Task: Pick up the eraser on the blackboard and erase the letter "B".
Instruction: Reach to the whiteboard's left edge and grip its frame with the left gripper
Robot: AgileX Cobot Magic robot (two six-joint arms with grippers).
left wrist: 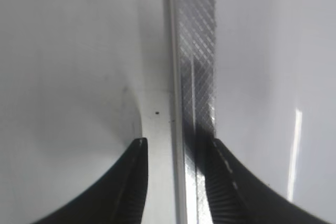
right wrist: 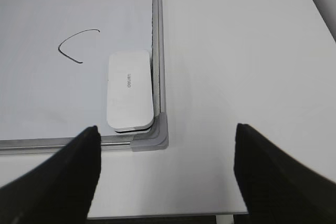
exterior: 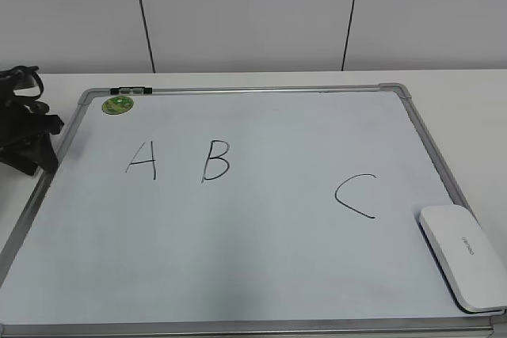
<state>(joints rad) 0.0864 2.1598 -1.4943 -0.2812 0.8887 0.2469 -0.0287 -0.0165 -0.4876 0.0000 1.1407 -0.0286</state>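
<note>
The blackboard (exterior: 269, 251) is a white board with a silver frame, lying flat on the table. The letter "B" (exterior: 215, 161) stands left of centre, between an "A" (exterior: 142, 161) and a "C" (exterior: 356, 196). The eraser (exterior: 463, 255) is a flat white block in the board's near right corner, also seen in the right wrist view (right wrist: 129, 90). My right gripper (right wrist: 165, 177) is wide open and empty above the bare table, just in front of that corner. My left gripper (exterior: 43, 144) is at the board's left edge, its jaws (left wrist: 176, 148) apart on either side of the frame (left wrist: 194, 77).
A round green magnet (exterior: 118, 104) sits in the board's far left corner, with a small clip (exterior: 131, 90) on the frame beside it. White table (right wrist: 236, 66) extends to the right of the board. A white wall stands behind.
</note>
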